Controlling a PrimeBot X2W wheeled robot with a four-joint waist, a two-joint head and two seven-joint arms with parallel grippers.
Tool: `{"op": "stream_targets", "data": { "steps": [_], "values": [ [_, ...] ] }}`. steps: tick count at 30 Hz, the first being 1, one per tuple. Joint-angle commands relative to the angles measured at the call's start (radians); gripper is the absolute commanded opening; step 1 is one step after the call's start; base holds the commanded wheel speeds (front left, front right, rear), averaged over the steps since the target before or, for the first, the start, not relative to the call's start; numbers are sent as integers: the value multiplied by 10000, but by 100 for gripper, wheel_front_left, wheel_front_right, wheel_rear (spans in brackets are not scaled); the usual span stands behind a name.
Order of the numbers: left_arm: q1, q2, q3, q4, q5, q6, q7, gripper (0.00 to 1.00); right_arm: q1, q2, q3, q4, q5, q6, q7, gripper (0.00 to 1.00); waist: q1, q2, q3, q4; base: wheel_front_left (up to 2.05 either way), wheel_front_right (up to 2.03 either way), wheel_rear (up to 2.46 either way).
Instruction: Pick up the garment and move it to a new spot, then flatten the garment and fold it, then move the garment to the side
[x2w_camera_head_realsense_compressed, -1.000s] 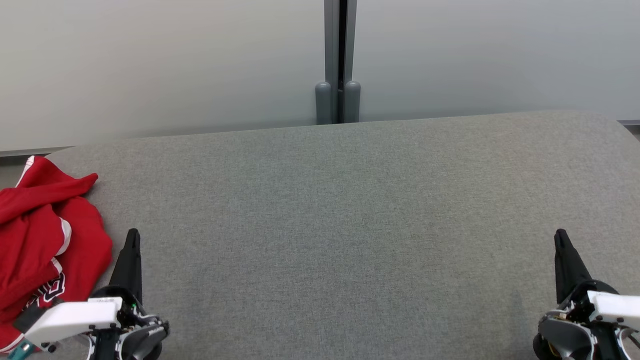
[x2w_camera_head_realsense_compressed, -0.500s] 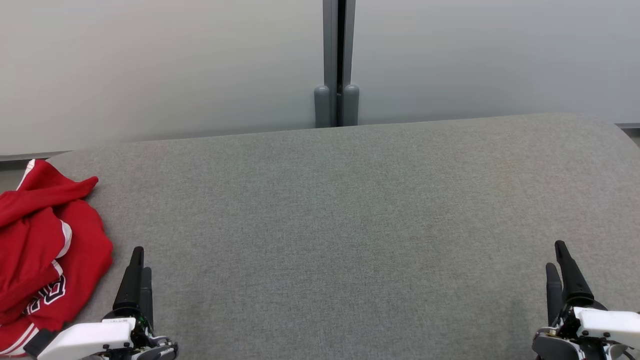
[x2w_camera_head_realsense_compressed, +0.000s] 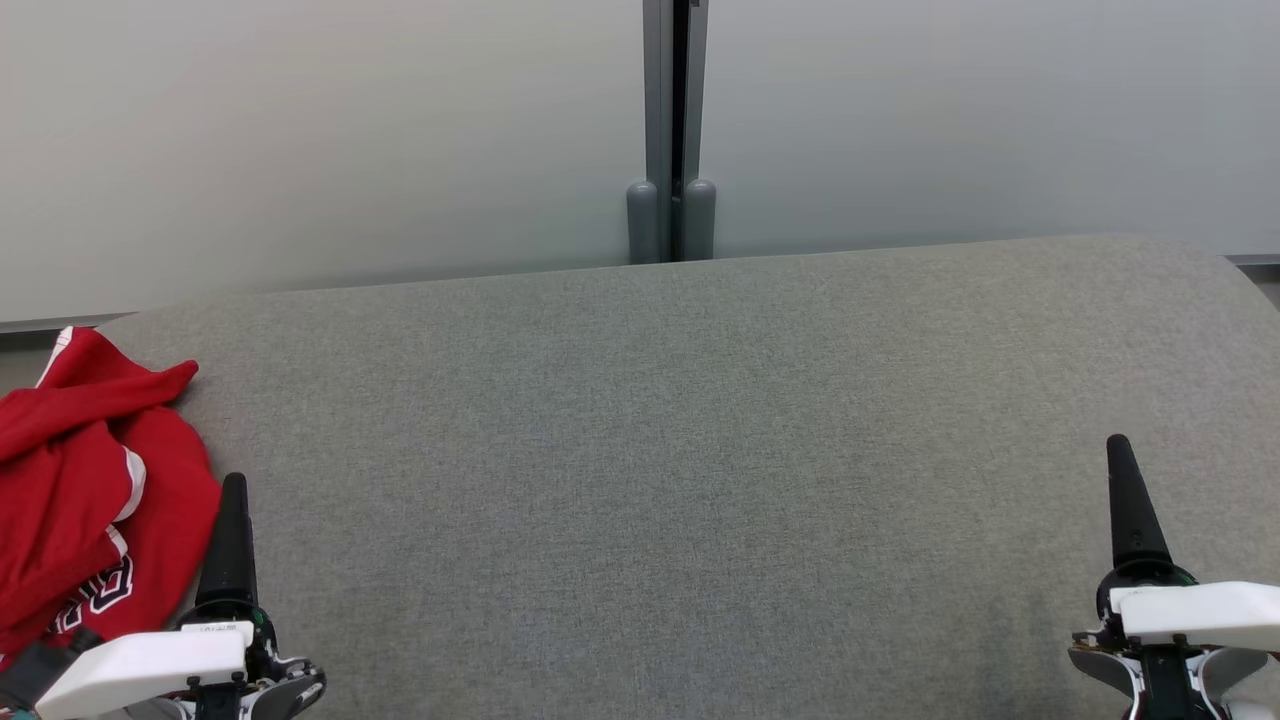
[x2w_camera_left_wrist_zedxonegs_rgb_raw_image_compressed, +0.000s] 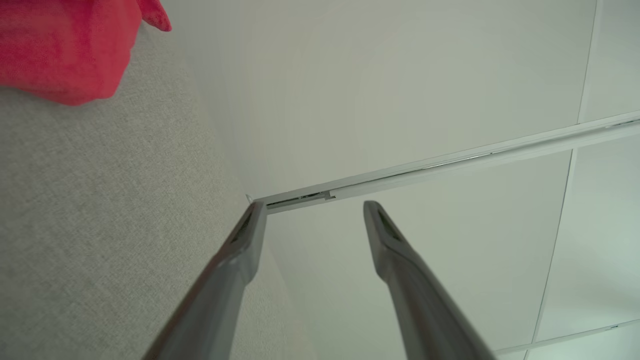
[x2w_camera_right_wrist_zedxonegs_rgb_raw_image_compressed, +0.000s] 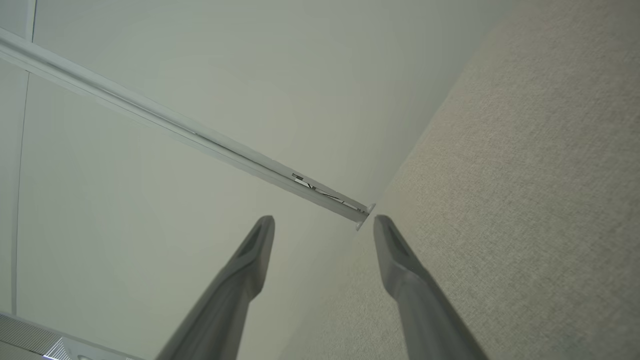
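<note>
At the near edge of the worktop (x2w_camera_head_realsense_compressed: 680, 450), the left gripper (x2w_camera_head_realsense_compressed: 233, 490) sits toward the left corner and the right gripper (x2w_camera_head_realsense_compressed: 1118, 450) toward the right corner. Both have their jaws spread and nothing between them. This looks like a ready stance before the first pick-up. Their long dark fingers taper to narrow tips and point toward the far edge.

Just beside the left gripper, the garment (x2w_camera_head_realsense_compressed: 70, 480) lies bunched against the left edge, so that arm probably has the shorter reach. It is soft red cloth in loose rumpled folds, with white trim and black-and-white lettering partly buried in the creases. A limp heap like this likely needs a pinch on a raised fold.

The worktop is covered in grey, finely woven fabric, with rounded far corners. Beyond the far edge stand smooth, pale wall panels (x2w_camera_head_realsense_compressed: 350, 130) joined by a grey post (x2w_camera_head_realsense_compressed: 672, 120).
</note>
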Motion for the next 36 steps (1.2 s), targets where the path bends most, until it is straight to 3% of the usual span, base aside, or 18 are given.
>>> {"op": "stream_targets", "data": {
  "steps": [1,15,24,36],
  "values": [
    [-295,98,54,-318,386,59,-98,100,-259,-102,47,-341,-595,1,-143,100,0,0,-9,2,0,0,0],
    [-166,116,-393,-1530,2781,746,-577,100,-282,-129,513,-1092,-3738,1,-624,100,0,0,-82,17,0,0,0],
    [34,127,-969,-1984,4407,949,-879,100,-222,-185,794,-1037,-5362,2,-919,100,0,0,-145,3,0,0,0],
    [77,139,-1736,-2046,7382,1226,-1230,100,-265,-148,1003,-1079,-7659,2,-1270,100,0,0,-171,0,0,0,0]
  ]
}}
